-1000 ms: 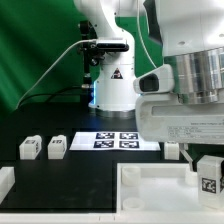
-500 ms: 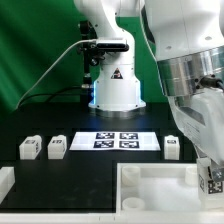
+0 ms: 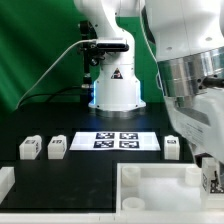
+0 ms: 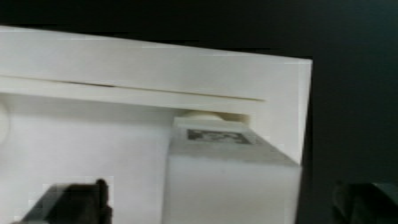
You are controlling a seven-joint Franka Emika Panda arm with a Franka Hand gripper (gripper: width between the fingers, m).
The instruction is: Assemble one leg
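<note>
A leg (image 3: 212,181), a small white block with a tag, stands in the corner of the white tray-like panel (image 3: 150,185) at the exterior view's right edge. My gripper (image 3: 209,168) is right above it. In the wrist view the same leg (image 4: 219,136) runs up from between my fingers to the panel's corner socket (image 4: 214,112). The dark fingers (image 4: 80,200) stand apart from the leg's sides with a gap on each side, so my gripper (image 4: 222,205) looks open. Three more legs lie on the black table: two at the left (image 3: 29,148) (image 3: 56,147) and one at the right (image 3: 172,147).
The marker board (image 3: 118,140) lies on the table behind the panel. A white part (image 3: 5,182) shows at the exterior view's lower left edge. The arm's base (image 3: 115,85) stands behind the marker board before a green backdrop.
Since a second ago my wrist has turned but the hand has stayed in place, with the leg still at the panel's corner. In the last half second my fingers have opened off the leg.
</note>
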